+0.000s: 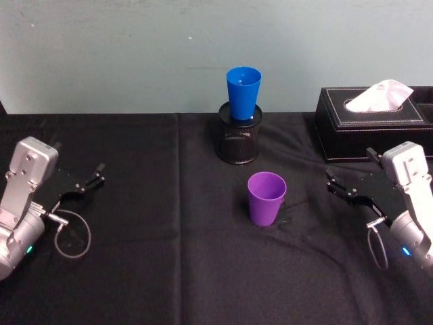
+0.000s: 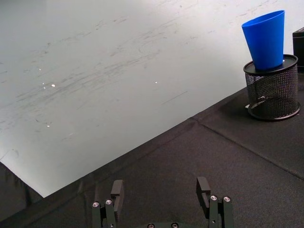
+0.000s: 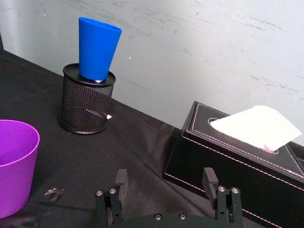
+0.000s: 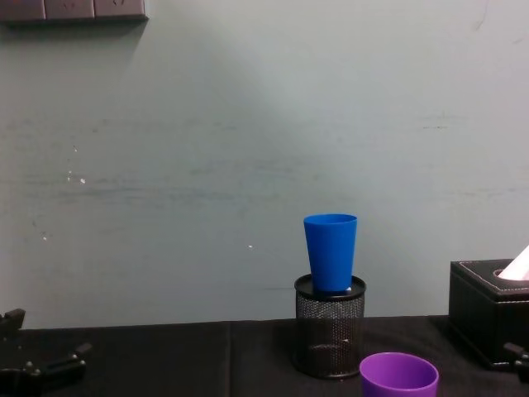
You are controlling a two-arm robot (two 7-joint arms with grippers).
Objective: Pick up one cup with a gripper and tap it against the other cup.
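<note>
The purple cup [image 1: 266, 198] is found upright just below centre of the head view. The right gripper [image 1: 336, 186], jaws apart, is placed right of it (way nearer than the left gripper [image 1: 93, 177], also spread, far left). The blue cup [image 1: 243, 93] is perched on the mesh holder [image 1: 238, 139].

Table [image 1: 149, 271] covered with black cloth, fold line running front to back. Purple cup [image 1: 266, 198] stands upright near middle, open side up. Black mesh pen holder [image 1: 239, 139] behind it, near wall. Black tissue box [image 1: 372, 125] at right, white tissue sticking out.
</note>
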